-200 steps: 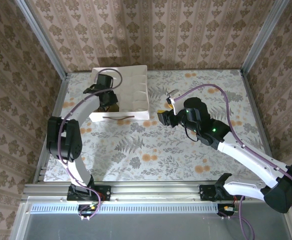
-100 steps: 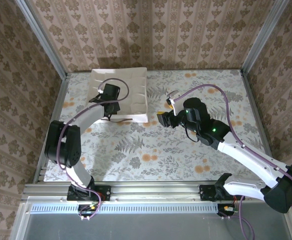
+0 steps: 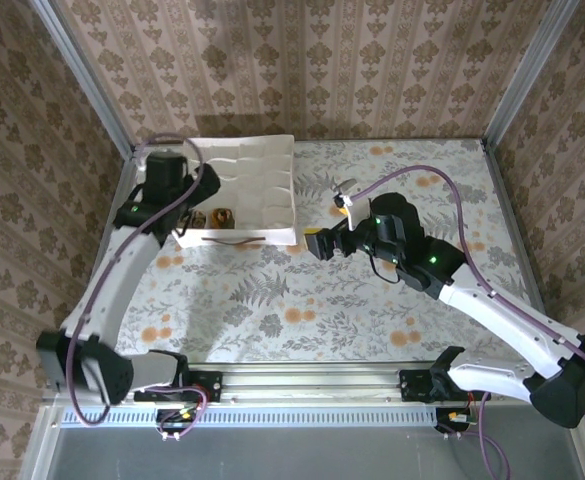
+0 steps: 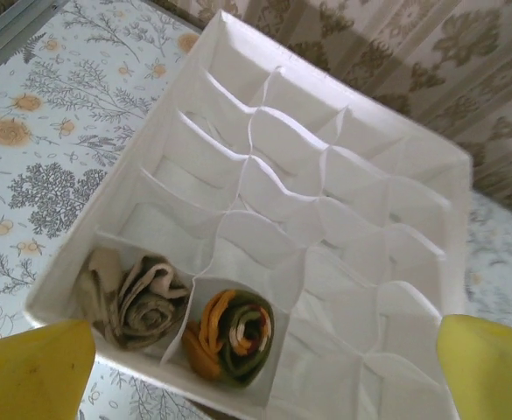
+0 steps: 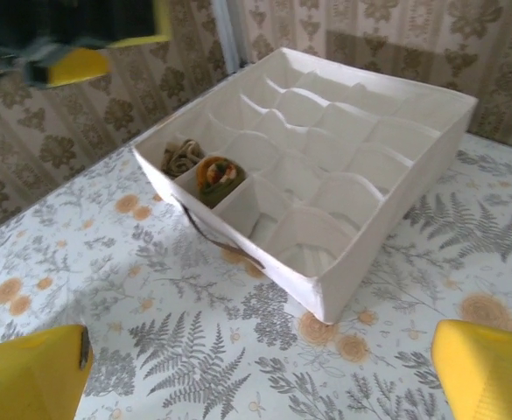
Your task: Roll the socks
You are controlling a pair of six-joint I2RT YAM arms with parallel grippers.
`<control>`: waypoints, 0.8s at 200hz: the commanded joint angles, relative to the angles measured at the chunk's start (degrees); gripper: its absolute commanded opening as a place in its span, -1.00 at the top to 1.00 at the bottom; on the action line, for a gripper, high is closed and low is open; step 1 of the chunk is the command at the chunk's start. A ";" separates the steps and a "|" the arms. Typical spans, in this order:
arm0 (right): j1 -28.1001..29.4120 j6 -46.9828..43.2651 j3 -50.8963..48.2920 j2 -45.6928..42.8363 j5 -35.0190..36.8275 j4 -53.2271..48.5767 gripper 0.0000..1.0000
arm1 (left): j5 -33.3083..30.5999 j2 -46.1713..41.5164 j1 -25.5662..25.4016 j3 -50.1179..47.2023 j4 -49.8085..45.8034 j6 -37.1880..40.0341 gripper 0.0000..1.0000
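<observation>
The tan argyle sock (image 4: 142, 306) and the olive-and-orange sock (image 4: 234, 337) each sit coiled into a spiral, rolled end up. They fill 2 neighbouring cells at the front-left corner of the white gridded tray (image 4: 369, 201), 1 sock to a cell. The tan one has the corner cell and the olive one the cell just to its right, with a fabric divider between them. I judge the cell walls are what matter here. They press in on each coil, so the rolls should keep their shape without my holding them.

My left gripper (image 4: 257, 372) hangs above the tray looking down at a slant. Its fingers (image 4: 32, 367) are spread wide with nothing between them, so the socks below lie free of it.

My right gripper (image 5: 257, 372) is off to the tray's right, high over the floral table (image 3: 302, 300) and near the tray's front-right corner. Its jaws are just as wide apart and grip nothing, and it faces the tray from the side, well apart from both socks.

The tray sits toward the far-left of the table, with a dark handle (image 5: 199, 229) on its front wall. With both socks rolled and stowed and both tools empty, I judge the task done or very nearly so.
</observation>
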 commanded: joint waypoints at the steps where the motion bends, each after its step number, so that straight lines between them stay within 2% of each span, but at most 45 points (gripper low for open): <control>1: -0.22 1.81 -0.40 -3.50 10.88 -3.51 -1.00 | 5.54 -7.85 1.47 -6.05 -3.35 -2.31 -1.00; 15: -0.21 3.74 -2.55 -5.59 25.91 -6.83 -1.00 | 1.27 -11.91 1.56 -8.24 -8.37 -2.37 -1.00; 30: -0.78 5.59 -6.91 -7.76 44.14 -8.21 -1.00 | -9.02 -14.35 0.44 -9.97 -17.22 -6.20 -1.00; 43: -3.68 2.62 -13.34 -9.72 49.66 -5.16 -1.00 | -21.49 -16.12 -0.90 -12.22 -24.33 -9.58 -1.00; 51: -6.44 1.31 -17.90 -11.25 49.21 -2.00 -1.00 | -25.88 -17.75 -1.16 -14.87 -25.12 -8.08 -1.00; 67: -11.53 0.76 -26.97 -14.77 45.98 5.17 -1.00 | -29.97 -21.57 -0.66 -21.21 -21.15 -1.53 -1.00; 87: -14.63 -4.46 -36.59 -16.35 43.02 17.54 -1.00 | -30.50 -27.69 -0.23 -31.77 -6.45 11.82 -1.00; 103: -16.02 -10.87 -41.16 -13.34 39.67 27.11 -1.00 | -30.01 -30.49 1.03 -38.36 4.86 18.07 -1.00; 128: -21.30 -11.20 -42.69 -4.50 27.82 37.56 -1.00 | -23.76 -27.77 4.80 -48.32 27.63 28.50 -1.00; 150: -24.69 -14.11 -40.74 4.44 20.23 46.26 -1.00 | -16.42 -19.70 10.27 -55.33 49.48 30.16 -1.00; 160: -26.31 -14.96 -39.65 8.67 16.44 50.68 -1.00 | -14.22 -14.24 12.38 -55.79 55.28 29.45 -1.00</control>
